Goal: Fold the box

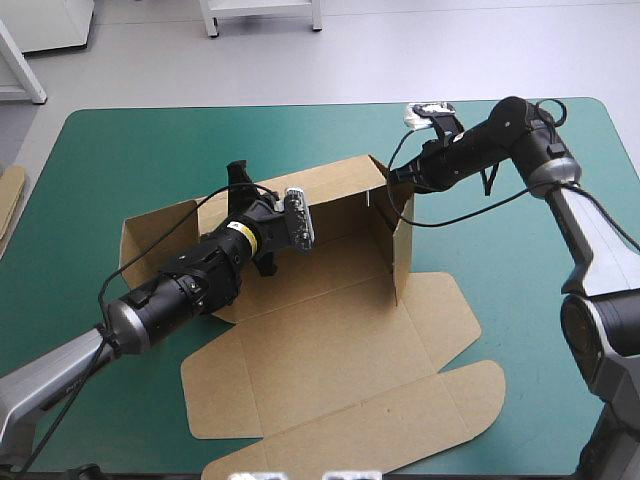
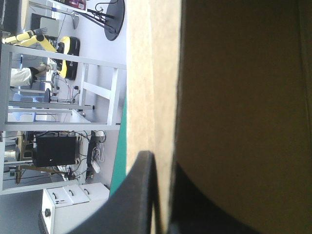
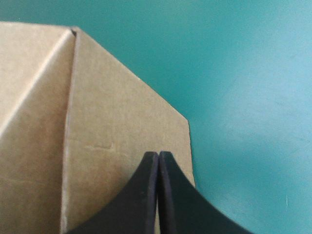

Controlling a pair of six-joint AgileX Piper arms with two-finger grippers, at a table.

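The brown box [image 1: 330, 340] lies mid-table, its back wall and right side wall raised and its lid panel flat toward the near edge. My left gripper [image 1: 240, 182] sits at the top of the back wall near its left end. In the left wrist view the left gripper [image 2: 163, 163] is shut on the box's wall [image 2: 234, 97], the board's edge running between the black fingers [image 2: 139, 195]. My right gripper [image 1: 398, 180] is at the far right corner. In the right wrist view the right gripper [image 3: 159, 155] is shut, its tip against the outer face of a brown panel [image 3: 107, 122].
The teal-green cover [image 1: 120, 150] shows bare around the box. The left side flap [image 1: 155, 235] leans outward. The lid's rounded tuck flaps [image 1: 450, 395] reach toward the near right. An edge of more board [image 1: 10, 195] shows at the table's left edge.
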